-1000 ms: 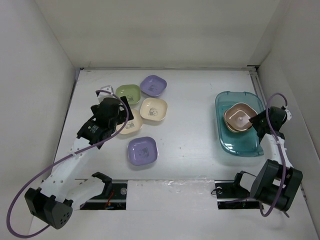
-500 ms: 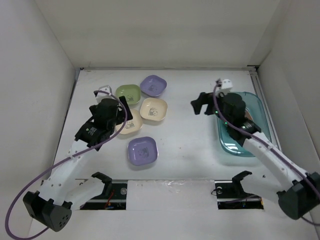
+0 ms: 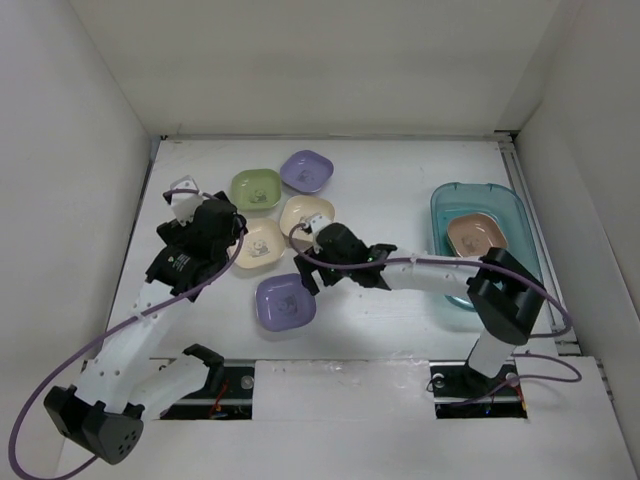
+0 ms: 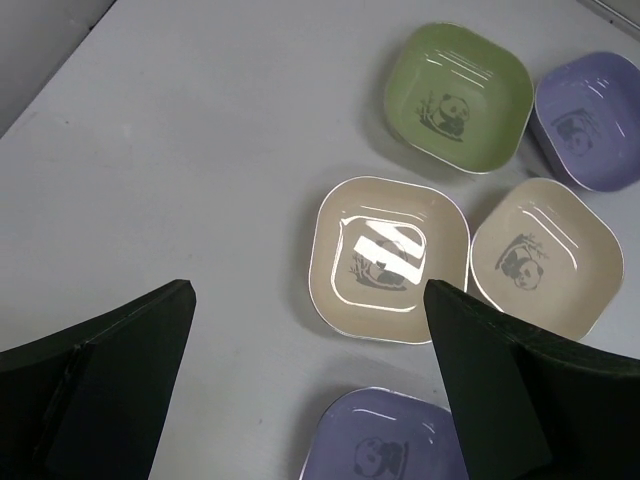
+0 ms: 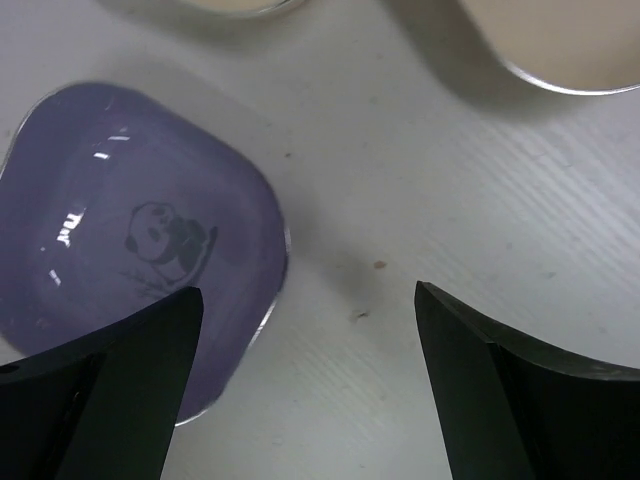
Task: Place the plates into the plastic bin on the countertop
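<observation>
My right hand point(image 5: 308, 292) is spread wide with nothing in it. It's low over the plain white bench point(image 5: 420, 180), just beside the rim of the nearest glossy lavender rounded-square plate point(image 5: 130, 250), the one with the panda print. My left hand point(image 4: 308, 300) is spread too, hanging above the left cream rounded-square plate point(image 4: 390, 260), which sits right next to the right cream plate point(image 4: 545, 258). Behind those are a green rounded-square plate point(image 4: 458, 95) and a 2nd lavender plate point(image 4: 590, 120). Off to the right, the translucent teal-blue plastic bin point(image 3: 480, 197) has a brown-pink plate point(image 3: 477, 235) in it, well apart from the other 5.
</observation>
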Motion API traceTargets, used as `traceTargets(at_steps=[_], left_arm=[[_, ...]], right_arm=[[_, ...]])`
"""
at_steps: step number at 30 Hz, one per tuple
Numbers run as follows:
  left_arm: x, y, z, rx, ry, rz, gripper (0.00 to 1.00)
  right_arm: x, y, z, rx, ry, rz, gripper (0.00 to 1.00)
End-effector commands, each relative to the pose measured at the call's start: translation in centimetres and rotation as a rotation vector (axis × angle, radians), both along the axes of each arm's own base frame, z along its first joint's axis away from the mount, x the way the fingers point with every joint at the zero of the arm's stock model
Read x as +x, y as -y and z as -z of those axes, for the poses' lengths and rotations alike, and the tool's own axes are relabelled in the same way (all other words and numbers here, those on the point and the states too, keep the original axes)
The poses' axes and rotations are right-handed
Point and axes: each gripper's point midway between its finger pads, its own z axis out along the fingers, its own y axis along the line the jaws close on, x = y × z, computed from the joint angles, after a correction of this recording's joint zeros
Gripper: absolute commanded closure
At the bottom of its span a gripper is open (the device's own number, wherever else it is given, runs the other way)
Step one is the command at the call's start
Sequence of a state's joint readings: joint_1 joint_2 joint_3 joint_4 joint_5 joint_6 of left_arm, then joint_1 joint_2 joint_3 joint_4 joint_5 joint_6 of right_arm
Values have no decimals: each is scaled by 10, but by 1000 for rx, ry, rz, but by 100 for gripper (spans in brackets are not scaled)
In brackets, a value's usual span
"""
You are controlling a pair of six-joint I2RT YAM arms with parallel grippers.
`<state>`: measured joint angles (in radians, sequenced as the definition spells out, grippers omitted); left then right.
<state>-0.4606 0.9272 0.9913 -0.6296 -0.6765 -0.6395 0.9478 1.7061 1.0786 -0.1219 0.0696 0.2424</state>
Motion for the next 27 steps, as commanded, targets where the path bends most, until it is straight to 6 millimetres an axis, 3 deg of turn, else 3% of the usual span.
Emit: traceTargets(at_steps=[1, 5, 6, 9, 14, 16, 19, 21, 23, 24, 25, 26, 27], left_arm=[[-4, -16, -21, -5, 64, -98, 0], [-1, -11, -23, -11, 68, -72, 0], [-2, -12, -25, -16, 77, -72, 0], [-3, -13, -26, -15, 85, -68, 0], [-5, -12, -27, -17, 87, -57, 0], [-3, -10, -28, -26, 92, -50, 0], [-3, -10, -28, -26, 92, -50, 0], [-4, -9, -24, -19, 79, -39, 0], [-2, -7, -25, -29, 84, -31, 0], [-3, -7, -25, -20, 80, -27, 0], [0, -4, -23, -20, 75, -13, 0], [0, -2, -23, -27, 72, -2, 0], [1, -1, -20, -23, 62, -2, 0]], right_arm=[[-22, -35, -17, 67, 12, -46, 8], [-45, -45, 18, 17, -45, -66, 20], [-48, -41, 32, -4, -72, -51, 25], [-50, -30, 44, -32, -87, -23, 47], [-53, -9, 37, -22, -84, 28, 89], [-58, 4, 37, -31, -92, 51, 100], [-59, 24, 14, -26, -58, 92, 100], [-52, 42, -18, -2, -10, 124, 100], [-27, 69, -41, 21, 29, 203, 100], [-18, 90, -59, 37, 62, 234, 100], [8, 124, -70, 36, 87, 343, 100], [17, 147, -93, 56, 134, 386, 100], [27, 170, -101, 54, 158, 448, 100]])
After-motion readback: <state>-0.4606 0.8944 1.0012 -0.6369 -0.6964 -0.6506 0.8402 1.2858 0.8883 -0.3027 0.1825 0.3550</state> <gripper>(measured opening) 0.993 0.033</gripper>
